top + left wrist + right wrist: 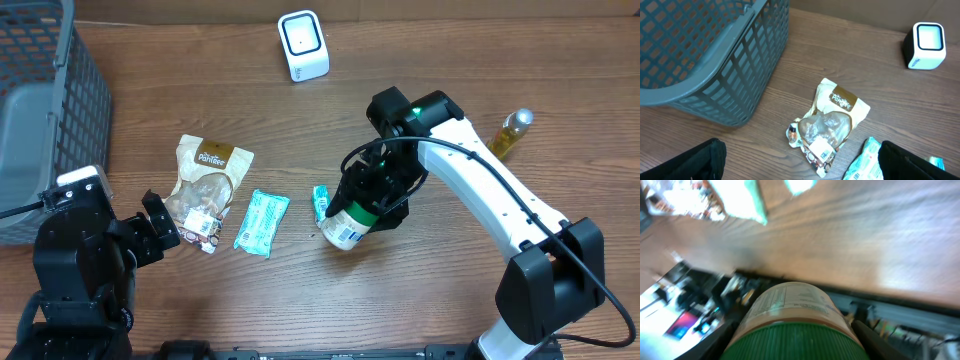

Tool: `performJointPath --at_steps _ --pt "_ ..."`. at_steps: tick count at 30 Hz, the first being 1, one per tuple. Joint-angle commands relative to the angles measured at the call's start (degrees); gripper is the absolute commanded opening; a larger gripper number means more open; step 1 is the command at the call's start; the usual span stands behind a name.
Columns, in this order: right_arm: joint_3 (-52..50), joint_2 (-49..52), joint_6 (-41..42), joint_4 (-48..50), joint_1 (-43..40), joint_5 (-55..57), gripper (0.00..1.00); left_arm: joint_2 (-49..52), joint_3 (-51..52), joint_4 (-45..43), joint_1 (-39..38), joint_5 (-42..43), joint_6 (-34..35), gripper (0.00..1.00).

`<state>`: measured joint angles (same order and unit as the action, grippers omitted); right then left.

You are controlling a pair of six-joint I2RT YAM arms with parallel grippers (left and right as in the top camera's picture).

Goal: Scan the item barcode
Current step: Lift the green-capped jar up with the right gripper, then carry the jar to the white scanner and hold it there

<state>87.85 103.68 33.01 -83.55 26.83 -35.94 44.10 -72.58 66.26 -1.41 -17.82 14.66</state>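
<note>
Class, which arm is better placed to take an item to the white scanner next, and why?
Right. The right gripper holds the green-lidded jar; the left gripper hangs open and empty by the snack bag.

Mock shop checkout in a robot lab: wooden table (200,90) with barcode scanner (303,45), grey shopping basket (40,120), snack packets (207,190), green-lidded jar (345,232), yellow bottle (510,133), two robot arms (480,180) mounted at the edge.

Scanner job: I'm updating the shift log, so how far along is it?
Done: the right gripper grips the green-capped jar. In hand: the jar is held tilted, apart from the scanner. Left: present its barcode to the scanner; the left gripper is open by the snack bag.
</note>
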Motion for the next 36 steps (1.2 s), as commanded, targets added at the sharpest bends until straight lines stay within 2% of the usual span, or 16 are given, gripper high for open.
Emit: performJointPath --at_steps 1,3,6,7,9,10,13,15,18,21,23,25,28,32,36 --pt "1.38 -0.59 0.13 1.55 0.11 7.80 0.43 -0.24 -0.31 -0.04 0.31 -0.61 0.15 1.00" --pt "1.38 -0.59 0.11 2.67 0.11 10.97 0.39 -0.22 -0.31 -0.04 0.31 -0.61 0.15 1.00" --pt "1.38 -0.59 0.11 3.89 0.09 14.82 0.40 -0.22 -0.31 -0.04 0.31 -0.61 0.15 1.00" --pt "1.38 -0.59 0.11 4.63 0.09 15.87 0.42 -0.22 -0.31 -0.04 0.31 -0.61 0.15 0.99" --pt "1.38 -0.59 0.11 6.75 0.09 18.91 0.53 -0.22 -0.31 -0.04 0.31 -0.61 0.15 0.99" --pt "1.38 -0.59 0.11 8.02 0.09 20.94 0.53 -0.22 -0.31 -0.04 0.31 -0.61 0.13 1.00" --pt "1.38 -0.59 -0.09 13.42 0.09 28.13 0.30 -0.22 -0.31 -0.04 0.31 -0.61 0.15 1.00" --pt "1.38 -0.59 -0.11 15.06 0.09 29.97 0.36 -0.22 -0.31 -0.04 0.31 -0.61 0.13 0.99" --pt "1.38 -0.59 -3.08 20.31 0.09 29.90 0.37 -0.22 -0.31 -0.04 0.31 -0.61 0.15 1.00" --pt "1.38 -0.59 -9.88 23.76 0.09 29.90 0.37 -0.22 -0.31 -0.04 0.31 -0.61 0.15 1.00" --pt "1.60 -0.59 -14.14 26.86 -0.04 29.94 0.33 -0.22 -0.31 -0.04 0.31 -0.61 0.15 0.99" --pt "2.62 -0.59 -15.13 28.83 -0.57 29.90 0.32 -0.22 -0.31 -0.04 0.31 -0.61 0.15 1.00" --pt "7.65 -0.59 -16.04 26.47 -0.92 29.88 0.24 -0.22 -0.31 -0.04 0.31 -0.61 0.13 1.00" --pt "20.39 -0.59 -18.32 18.40 -0.92 29.90 0.22 -0.22 -0.31 -0.04 0.31 -0.61 0.15 0.99" --pt "28.92 -0.59 -20.37 15.93 -0.90 29.92 0.21 -0.22 -0.31 -0.04 0.31 -0.61 0.15 1.00"
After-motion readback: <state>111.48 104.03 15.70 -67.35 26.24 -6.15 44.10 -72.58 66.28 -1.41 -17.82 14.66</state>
